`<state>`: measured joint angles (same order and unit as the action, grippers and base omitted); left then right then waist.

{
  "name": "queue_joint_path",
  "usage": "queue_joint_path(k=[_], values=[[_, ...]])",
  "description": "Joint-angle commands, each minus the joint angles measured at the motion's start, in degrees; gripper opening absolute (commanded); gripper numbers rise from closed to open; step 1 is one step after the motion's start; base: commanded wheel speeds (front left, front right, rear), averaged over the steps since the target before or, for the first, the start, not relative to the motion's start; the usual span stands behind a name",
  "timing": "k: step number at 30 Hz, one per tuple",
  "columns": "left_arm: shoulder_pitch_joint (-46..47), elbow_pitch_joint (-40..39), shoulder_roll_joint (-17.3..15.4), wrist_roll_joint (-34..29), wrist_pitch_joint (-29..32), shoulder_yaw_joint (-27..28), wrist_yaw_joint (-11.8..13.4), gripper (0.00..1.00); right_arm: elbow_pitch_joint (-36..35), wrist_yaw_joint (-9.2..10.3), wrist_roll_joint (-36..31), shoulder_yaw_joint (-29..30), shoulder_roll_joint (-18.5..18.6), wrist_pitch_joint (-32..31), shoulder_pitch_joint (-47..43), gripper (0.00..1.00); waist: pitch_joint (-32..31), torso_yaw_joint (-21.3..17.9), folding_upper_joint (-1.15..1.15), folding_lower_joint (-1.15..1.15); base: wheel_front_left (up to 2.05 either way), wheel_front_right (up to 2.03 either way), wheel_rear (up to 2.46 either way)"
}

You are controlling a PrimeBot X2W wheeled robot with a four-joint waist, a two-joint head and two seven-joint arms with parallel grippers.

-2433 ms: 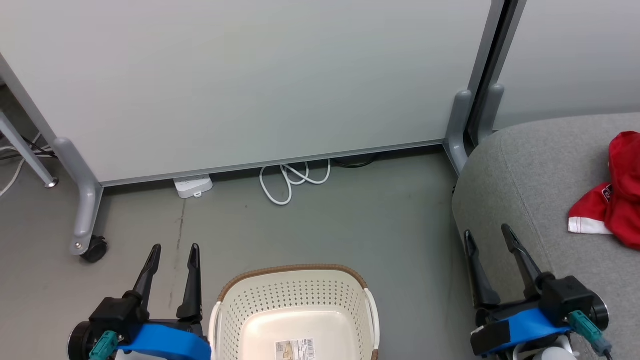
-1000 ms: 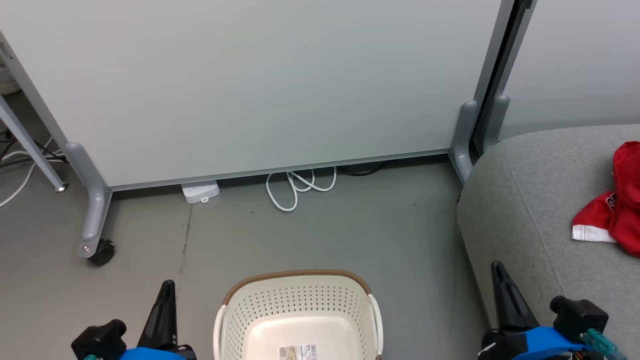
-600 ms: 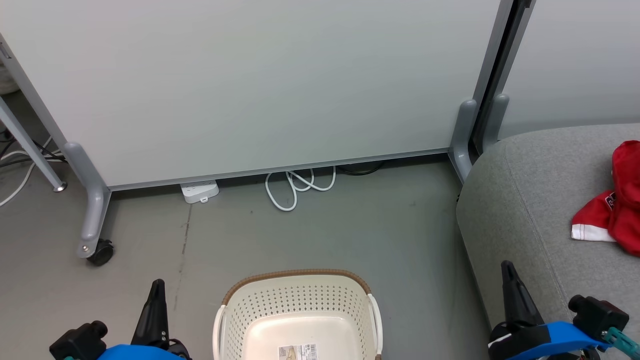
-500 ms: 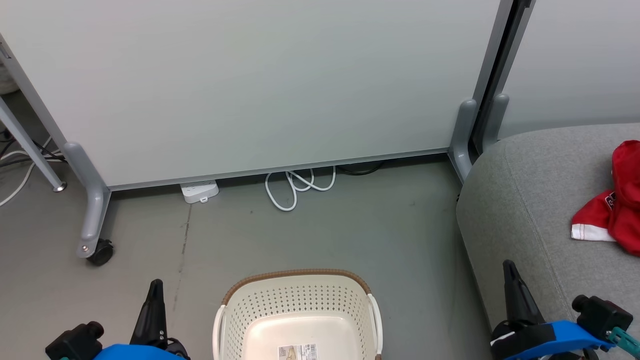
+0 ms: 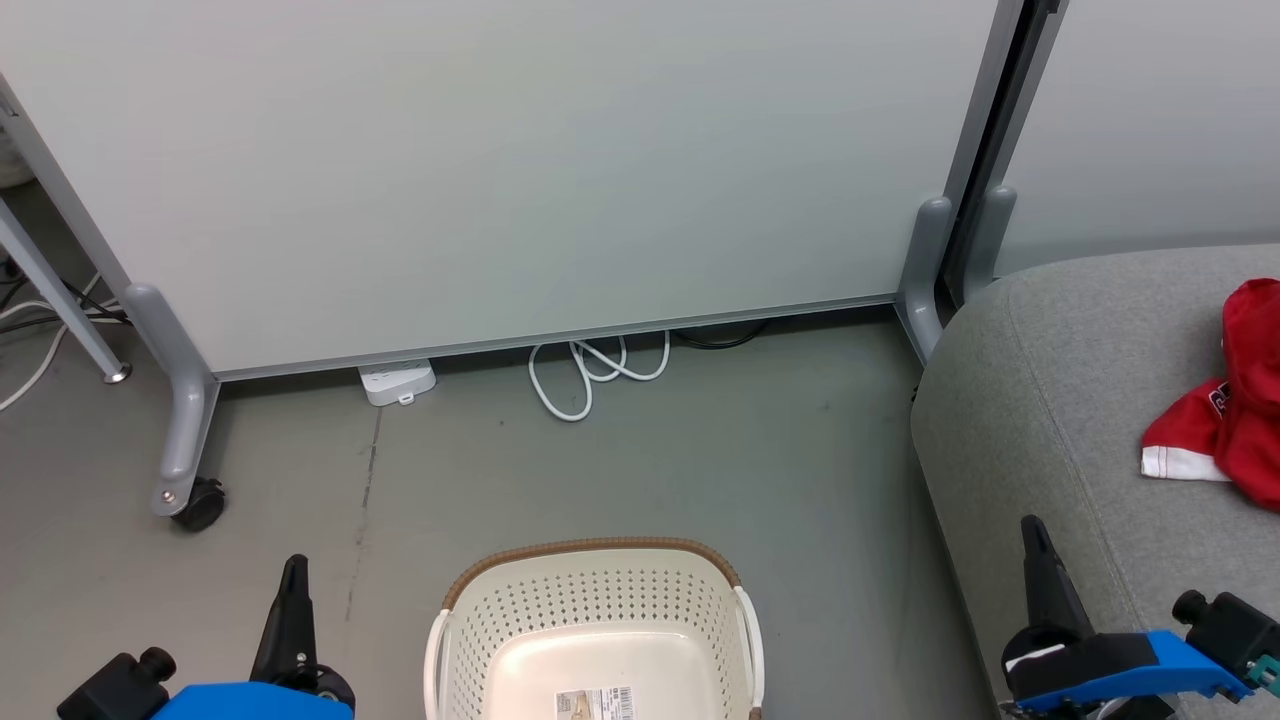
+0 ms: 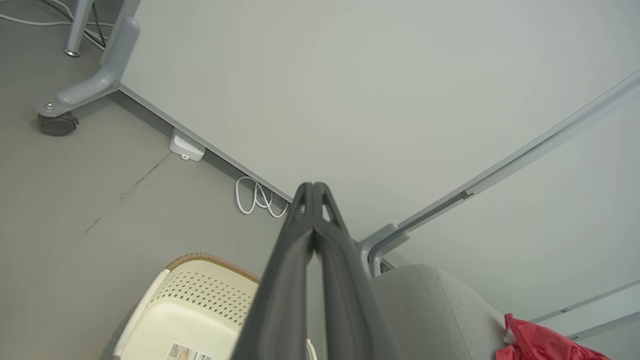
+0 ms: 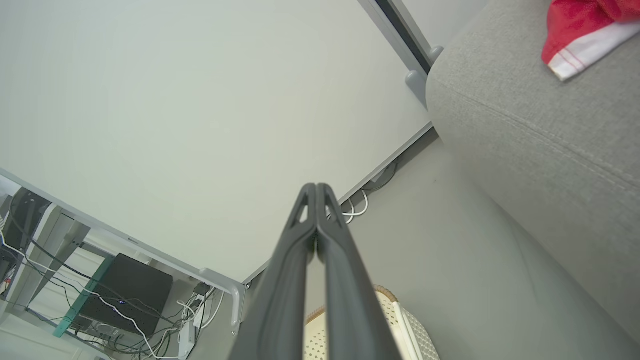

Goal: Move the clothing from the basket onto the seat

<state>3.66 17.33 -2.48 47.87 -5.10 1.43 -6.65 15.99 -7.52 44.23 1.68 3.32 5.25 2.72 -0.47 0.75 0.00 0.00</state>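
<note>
Plainly, both claws are closed with nothing between them: the left claw (image 6: 313, 189) shows its two dark fingers pressed together along their length, and the right claw (image 7: 316, 187) is the same. In the head view the left claw sits low over the floor (image 5: 700, 450), just left of the basket (image 5: 590, 548), and the right claw sits low at the near side of the seat (image 5: 1040, 400).

As much of the basket as shows is bare, with only a barcode sticker (image 5: 593, 702) on its pale bottom; its near part is cut off by the frame. The clothing (image 5: 1235, 420) lies as a red heap with a white-trimmed hem on top of the seat, well apart from the basket, and runs off the right edge, so I cannot tell whether it is one garment or two. I judge the task done or nearly so, pending a look at the hidden part of the basket.

For room, the floor between the basket and the partition panel (image 5: 500, 170) is open, apart from a looped white cable (image 5: 590, 375) and a power strip (image 5: 397, 382) at the panel's foot. The castered leg (image 5: 185, 440) stands to the left, and the seat's rounded corner hems in the right claw.
</note>
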Motion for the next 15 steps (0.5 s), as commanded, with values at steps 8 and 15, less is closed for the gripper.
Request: queue_joint_path(k=[8, 15], values=[[1.9, -1.3, -0.3, 6.3, 1.6, 1.0, -0.3, 0.0, -1.1, 0.02, 6.9, 0.8, -0.1, -1.6, 1.9, 0.0, 0.1, -0.1, 0.0, 0.0, 0.0, 0.0, 0.0], [2.0, -1.5, -0.4, 11.0, 2.9, 1.5, -0.4, 0.0, -1.2, 0.02, 11.9, 1.4, -0.2, -2.9, 2.2, 0.0, 0.1, -0.1, 0.0, 0.0, 0.0, 0.0, 0.0]])
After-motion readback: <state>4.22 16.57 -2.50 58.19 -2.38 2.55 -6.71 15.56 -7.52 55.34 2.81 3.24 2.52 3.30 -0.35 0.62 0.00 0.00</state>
